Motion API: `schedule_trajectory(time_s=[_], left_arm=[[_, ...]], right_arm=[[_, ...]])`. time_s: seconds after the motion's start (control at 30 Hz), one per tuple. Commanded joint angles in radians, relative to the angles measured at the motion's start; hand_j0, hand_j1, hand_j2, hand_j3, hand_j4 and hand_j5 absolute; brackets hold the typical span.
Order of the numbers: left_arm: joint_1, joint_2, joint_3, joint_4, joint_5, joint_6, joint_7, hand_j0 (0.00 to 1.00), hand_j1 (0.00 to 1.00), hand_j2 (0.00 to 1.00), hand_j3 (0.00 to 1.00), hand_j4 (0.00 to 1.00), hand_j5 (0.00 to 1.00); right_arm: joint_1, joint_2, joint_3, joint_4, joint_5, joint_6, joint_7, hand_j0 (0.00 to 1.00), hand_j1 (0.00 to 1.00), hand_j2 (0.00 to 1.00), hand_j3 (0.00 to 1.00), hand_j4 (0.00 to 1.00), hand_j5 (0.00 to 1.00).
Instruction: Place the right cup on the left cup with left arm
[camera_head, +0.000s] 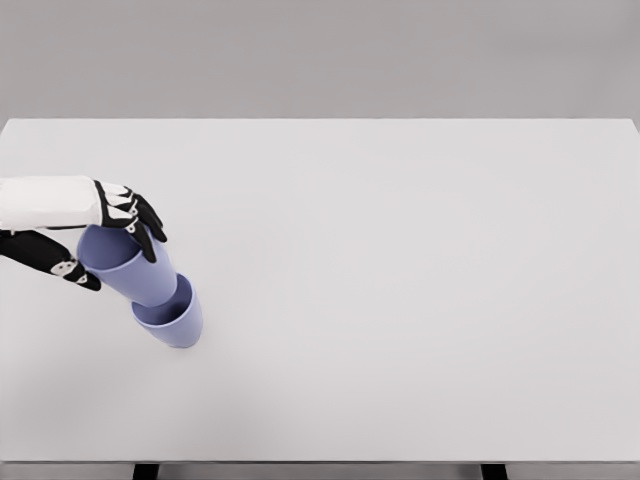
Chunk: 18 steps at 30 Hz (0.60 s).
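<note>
1. Toward the left side of the white surface (400, 280), the left hand (100, 235) is reaching in from the picture's left edge on its white forearm.
2. Its black fingers (148, 228) are curling over the top of the upper cup (128, 265), while the thumb is pressing against the cup's near left side, so the hand is closing around it.
3. That upper cup, pale purple, is leaning at a tilt, its lower end sitting inside the mouth of the lower cup (172, 318).
4. The lower cup, the same pale purple, is resting on the surface just below and to the right of the hand, its rim touching the upper cup.
</note>
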Motion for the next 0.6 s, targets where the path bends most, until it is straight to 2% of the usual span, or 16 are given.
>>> schedule_trajectory(time_s=[0.0, 0.1, 0.23, 0.33, 0.57], left_arm=[[0.000, -0.008, 0.001, 0.000, 0.008, 0.003, 0.000, 0.57, 0.57, 0.57, 0.57, 0.57, 0.57], [0.000, -0.009, 0.001, 0.000, 0.007, 0.003, 0.000, 0.59, 0.59, 0.59, 0.59, 0.59, 0.59], [0.000, -0.008, 0.002, 0.001, 0.005, 0.003, 0.000, 0.79, 0.79, 0.79, 0.79, 0.79, 0.79], [0.000, -0.008, 0.002, 0.001, 0.005, 0.003, 0.000, 0.87, 0.87, 0.87, 0.87, 0.87, 0.87], [0.000, -0.006, 0.002, 0.001, 0.005, 0.003, 0.000, 0.89, 0.89, 0.89, 0.89, 0.89, 0.89]], right_arm=[[0.000, 0.000, 0.000, 0.000, 0.001, 0.000, 0.000, 1.00, 1.00, 1.00, 1.00, 1.00, 1.00], [0.000, 0.000, 0.000, 0.000, 0.001, 0.000, 0.000, 1.00, 1.00, 1.00, 1.00, 1.00, 1.00], [0.000, 0.000, 0.000, 0.000, 0.001, 0.000, 0.000, 1.00, 1.00, 1.00, 1.00, 1.00, 1.00], [0.002, 0.000, 0.000, 0.000, 0.001, 0.000, 0.000, 1.00, 1.00, 1.00, 1.00, 1.00, 1.00], [0.002, 0.000, 0.000, 0.000, 0.001, 0.000, 0.000, 1.00, 1.00, 1.00, 1.00, 1.00, 1.00]])
